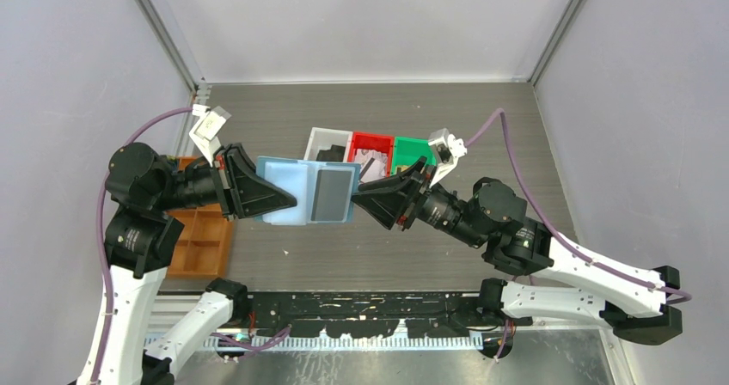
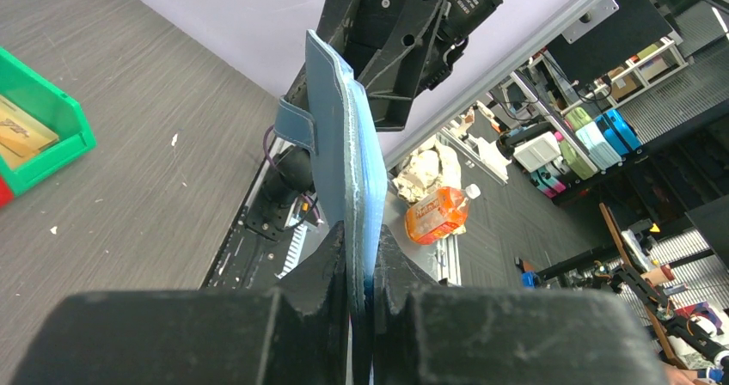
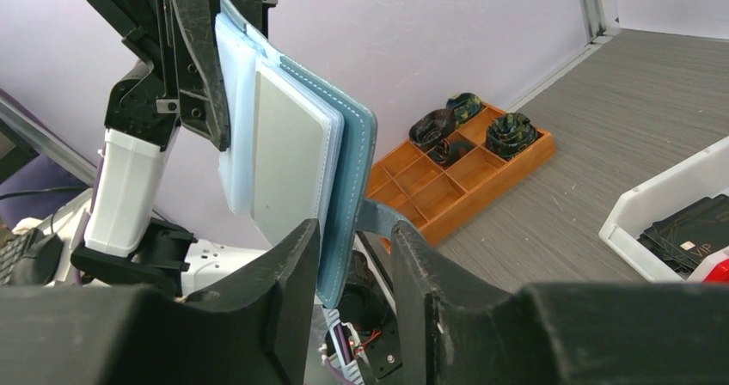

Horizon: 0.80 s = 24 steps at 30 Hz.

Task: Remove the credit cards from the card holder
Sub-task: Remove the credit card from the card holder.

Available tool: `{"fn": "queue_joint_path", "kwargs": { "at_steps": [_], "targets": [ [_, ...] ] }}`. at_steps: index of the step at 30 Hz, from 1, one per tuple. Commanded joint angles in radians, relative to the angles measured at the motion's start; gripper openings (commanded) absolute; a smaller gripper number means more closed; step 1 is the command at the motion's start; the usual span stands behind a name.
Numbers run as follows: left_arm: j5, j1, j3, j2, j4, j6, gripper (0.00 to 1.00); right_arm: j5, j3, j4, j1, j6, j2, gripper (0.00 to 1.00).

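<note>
Holding card holder (image 1: 292, 192) mid-air over counter (image 1: 361, 252): left hand (image 1: 290, 201) clamped on its left edge, right hand (image 1: 358, 198) narrow round its right edge, grip unclear.
Holder looks soft, light, floppy; grey card (image 1: 332, 192) prob. stiff, slick, so pinch whatever edge sticks out. Tray (image 1: 202, 247) and bins (image 1: 370, 140) sit well apart, not blocking.
</note>
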Motion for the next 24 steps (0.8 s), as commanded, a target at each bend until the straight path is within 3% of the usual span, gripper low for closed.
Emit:
{"fn": "queue_joint_path", "kwargs": {
  "at_steps": [1, 24],
  "targets": [
    [0.016, -0.001, 0.045, -0.011, 0.050, -0.010, 0.00, 0.049, 0.035, 0.050, 0.006, -0.026, -0.002, 0.39],
    [0.014, -0.001, 0.039, -0.005, 0.052, 0.002, 0.00, -0.016, 0.055, 0.067, 0.006, -0.007, 0.028, 0.41]
  ]
}}
